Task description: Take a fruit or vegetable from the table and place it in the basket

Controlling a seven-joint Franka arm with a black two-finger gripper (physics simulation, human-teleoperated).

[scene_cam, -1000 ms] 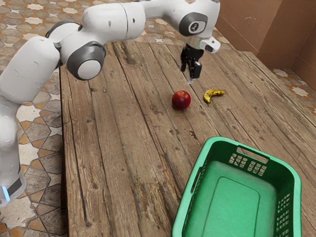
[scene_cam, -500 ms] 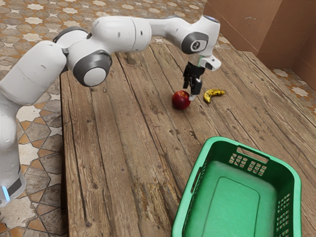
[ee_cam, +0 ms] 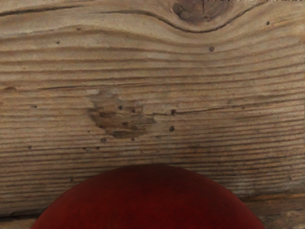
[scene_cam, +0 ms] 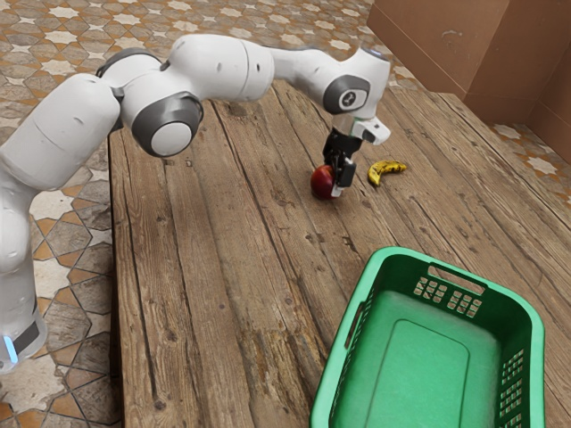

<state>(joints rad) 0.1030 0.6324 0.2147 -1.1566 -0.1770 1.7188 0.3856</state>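
Well apart from the green basket [scene_cam: 415,357], beyond its corner nearest the arm, the gripper [scene_cam: 333,184] is down at the red apple [scene_cam: 320,182] on the wooden table [scene_cam: 223,267] (I cannot tell whether its jaws are wide or closed around the fruit). The banana [scene_cam: 384,168] also lies beyond the basket, near the apple.

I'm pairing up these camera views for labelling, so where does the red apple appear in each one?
Exterior view: the apple is at the end effector, toward the exterior view's left from the banana.
Wrist view: the apple is the large, dark red curve cut off by the picture's edge.
Shared landmark: the grained wood of the table.
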